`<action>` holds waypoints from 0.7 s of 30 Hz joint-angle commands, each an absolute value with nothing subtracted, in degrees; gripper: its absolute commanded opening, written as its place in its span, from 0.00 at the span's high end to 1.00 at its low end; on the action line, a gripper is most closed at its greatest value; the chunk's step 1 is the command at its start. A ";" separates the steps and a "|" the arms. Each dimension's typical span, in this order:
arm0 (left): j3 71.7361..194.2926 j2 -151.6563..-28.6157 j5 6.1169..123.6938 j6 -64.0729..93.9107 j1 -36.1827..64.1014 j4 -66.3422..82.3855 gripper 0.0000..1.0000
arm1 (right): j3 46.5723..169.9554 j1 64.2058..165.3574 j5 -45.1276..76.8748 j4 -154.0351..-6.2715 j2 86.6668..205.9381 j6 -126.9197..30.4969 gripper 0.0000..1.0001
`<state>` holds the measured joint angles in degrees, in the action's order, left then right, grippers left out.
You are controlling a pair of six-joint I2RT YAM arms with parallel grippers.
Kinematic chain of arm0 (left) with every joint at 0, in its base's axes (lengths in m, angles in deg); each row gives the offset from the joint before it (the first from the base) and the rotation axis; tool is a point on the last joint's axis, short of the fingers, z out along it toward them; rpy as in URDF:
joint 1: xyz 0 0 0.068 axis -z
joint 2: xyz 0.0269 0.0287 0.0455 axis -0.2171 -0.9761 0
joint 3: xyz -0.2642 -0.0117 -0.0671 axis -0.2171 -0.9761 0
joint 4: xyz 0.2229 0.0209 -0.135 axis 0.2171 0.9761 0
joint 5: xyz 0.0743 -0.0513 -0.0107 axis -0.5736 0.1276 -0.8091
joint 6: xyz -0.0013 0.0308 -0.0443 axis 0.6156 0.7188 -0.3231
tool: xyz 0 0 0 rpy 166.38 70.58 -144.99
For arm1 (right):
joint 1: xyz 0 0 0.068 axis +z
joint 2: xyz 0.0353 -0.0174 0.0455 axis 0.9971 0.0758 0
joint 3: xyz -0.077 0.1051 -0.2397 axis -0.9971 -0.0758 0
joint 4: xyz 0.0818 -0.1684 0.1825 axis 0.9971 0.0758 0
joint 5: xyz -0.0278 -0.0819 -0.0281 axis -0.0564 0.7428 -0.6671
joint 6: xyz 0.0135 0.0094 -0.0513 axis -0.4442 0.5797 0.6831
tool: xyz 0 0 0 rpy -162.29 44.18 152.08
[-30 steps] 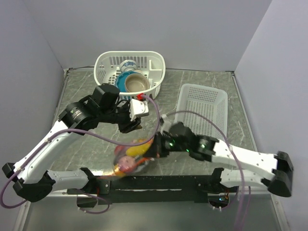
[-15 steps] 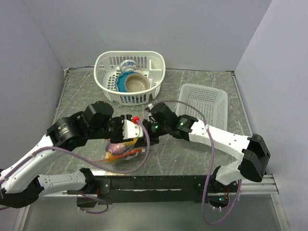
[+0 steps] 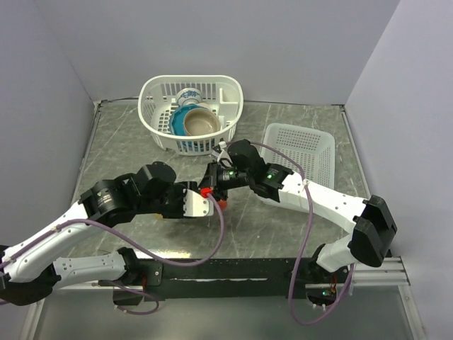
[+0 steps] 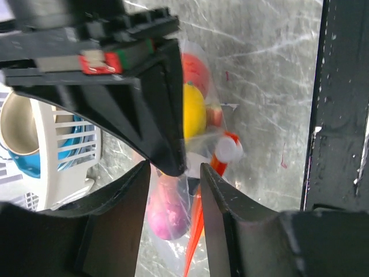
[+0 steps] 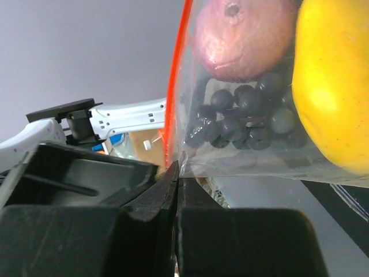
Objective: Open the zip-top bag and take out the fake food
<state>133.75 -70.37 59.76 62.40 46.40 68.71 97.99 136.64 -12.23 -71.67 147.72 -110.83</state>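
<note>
Clear crinkled plastic makes up the one bag (image 5: pixel 248 151), which sits over the front middle of the desk (image 3: pixel 127 142), between the two arms. From above it is almost wholly hidden under them. Whether it rests on the desk or hangs free cannot be told.

One orange-red zip strip (image 5: pixel 174 86) runs along its mouth, with one white slider (image 4: pixel 228 149) on it. Through the film four pieces of food can be counted: one yellow lemon (image 4: pixel 194 109), one red apple (image 4: pixel 195 64), one pink-purple onion (image 5: pixel 242 32) and one bunch of dark grapes (image 5: pixel 242 118).

The right tool (image 5: pixel 176 173) is pressed together on the bag's edge just beside the zip strip. The left tool (image 4: pixel 174 173) is apart: its two fingers (image 4: pixel 121 219) stand either side of the right tool's tip and a fold of the bag, gripping neither. A small red and green patch (image 4: pixel 99 60) on the right tool is too blurred to read.

Behind the bag stands one round white basket (image 3: pixel 152 106) with three bowls (image 3: pixel 200 124) in it. One flat white tray (image 3: pixel 301 152) lies to the right, its near corner under the right arm. One black rail (image 3: pixel 233 269) runs along the desk's near edge, close in front of the bag. Grey walls (image 3: pixel 248 49) close off the back and both sides. Bare desk shows left of the basket and in front of the tray.
</note>
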 commanded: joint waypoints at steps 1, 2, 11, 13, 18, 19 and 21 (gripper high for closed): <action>132.30 -69.66 59.02 65.34 46.87 71.55 0.55 | 97.67 135.23 -14.72 -74.52 146.08 -110.40 1.00; 132.39 -69.31 58.67 65.87 46.79 72.95 0.57 | 98.10 135.05 -14.54 -73.55 146.17 -109.69 1.00; 141.08 -68.87 56.82 65.00 46.79 79.91 0.58 | 96.17 131.80 -15.51 -72.22 146.17 -106.79 1.00; 140.74 -68.70 57.78 64.38 46.87 79.91 0.57 | 97.13 131.71 -15.60 -71.96 146.52 -106.52 1.00; 134.77 -67.82 58.48 64.64 46.87 76.40 0.56 | 97.93 131.71 -15.86 -71.87 146.52 -106.87 1.00; 133.89 -67.64 58.49 64.64 46.87 75.18 0.56 | 98.02 131.71 -15.69 -71.78 146.26 -106.96 1.00; 130.90 -67.12 59.02 64.29 46.87 73.77 0.56 | 98.02 131.71 -15.51 -71.78 145.56 -107.23 1.00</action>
<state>134.95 -67.55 57.90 64.85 46.53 76.87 95.85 132.00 -14.16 -70.01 147.59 -107.55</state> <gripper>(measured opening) 0.439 0.007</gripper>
